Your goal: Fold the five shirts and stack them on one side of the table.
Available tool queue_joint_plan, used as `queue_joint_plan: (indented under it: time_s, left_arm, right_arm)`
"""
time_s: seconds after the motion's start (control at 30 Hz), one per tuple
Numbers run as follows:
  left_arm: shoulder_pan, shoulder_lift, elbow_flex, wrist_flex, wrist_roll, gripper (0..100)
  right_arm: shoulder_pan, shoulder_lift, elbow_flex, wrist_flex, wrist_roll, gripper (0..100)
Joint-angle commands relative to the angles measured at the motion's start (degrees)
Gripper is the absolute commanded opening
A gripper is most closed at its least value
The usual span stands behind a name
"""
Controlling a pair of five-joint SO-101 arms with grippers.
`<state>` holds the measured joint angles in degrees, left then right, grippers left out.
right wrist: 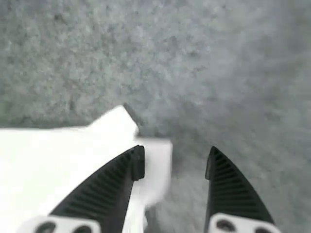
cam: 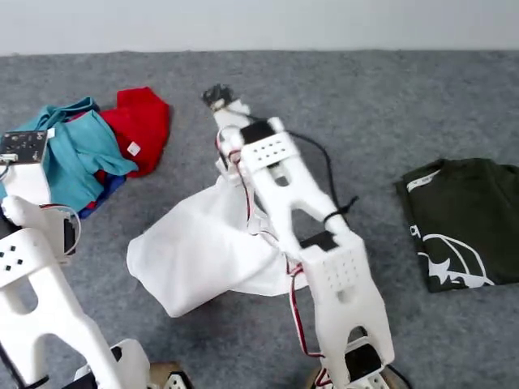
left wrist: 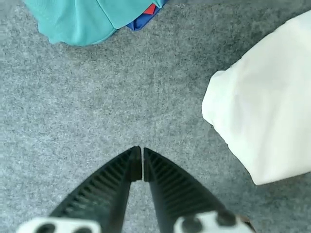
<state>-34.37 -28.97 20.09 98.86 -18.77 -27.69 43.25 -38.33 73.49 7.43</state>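
Observation:
A crumpled white shirt (cam: pixel 203 251) lies mid-table. My right arm (cam: pixel 284 186) stretches over it to its far edge. In the right wrist view, the right gripper (right wrist: pixel 175 162) is open low over the carpet, with a corner of the white shirt (right wrist: pixel 97 145) lying between its fingers and under one of them. My left gripper (left wrist: pixel 142 155) is shut on nothing and hangs over bare carpet, between the white shirt (left wrist: pixel 262 107) and a teal shirt (left wrist: pixel 82 19). A pile of teal (cam: pixel 73 150), red (cam: pixel 142 121) and blue (cam: pixel 109 190) shirts sits at the far left. A folded dark green shirt (cam: pixel 462 223) lies at the right.
Grey carpet (cam: pixel 381 105) covers the table. The left arm (cam: pixel 32 275) stands at the near left, beside the shirt pile. Open carpet lies between the white shirt and the green shirt, and along the far edge.

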Motion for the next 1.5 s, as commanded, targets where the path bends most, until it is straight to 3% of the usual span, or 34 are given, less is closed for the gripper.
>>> queue_joint_plan:
  time_s: [0.0, 0.2, 0.6, 0.83, 1.1, 1.47]
  left_arm:
    - [4.0, -0.7, -0.2, -0.6, 0.1, 2]
    - [14.0, -0.9, 1.3, -0.2, 0.1, 2]
    - [14.6, -0.9, 3.2, -0.5, -0.1, 2]
    - [14.6, -0.9, 3.2, -0.5, -0.2, 2]
    - [14.6, -0.9, 3.3, -0.5, -0.2, 2]
    - [14.6, -0.8, 3.3, -0.5, -0.2, 2]
  right_arm:
    - [0.8, -9.9, -0.3, 5.0, -0.1, 20.3]
    - [0.5, -8.0, -0.3, 6.5, -0.1, 20.3]
    - [-3.9, 7.4, -0.6, 0.8, -0.1, 19.7]
    - [-2.9, 9.2, -0.6, 1.1, 8.9, 3.9]
    - [-3.0, -0.2, -0.6, 5.0, 11.6, 1.1]
    - [-3.1, -25.8, -0.6, 9.9, 11.6, 1.1]
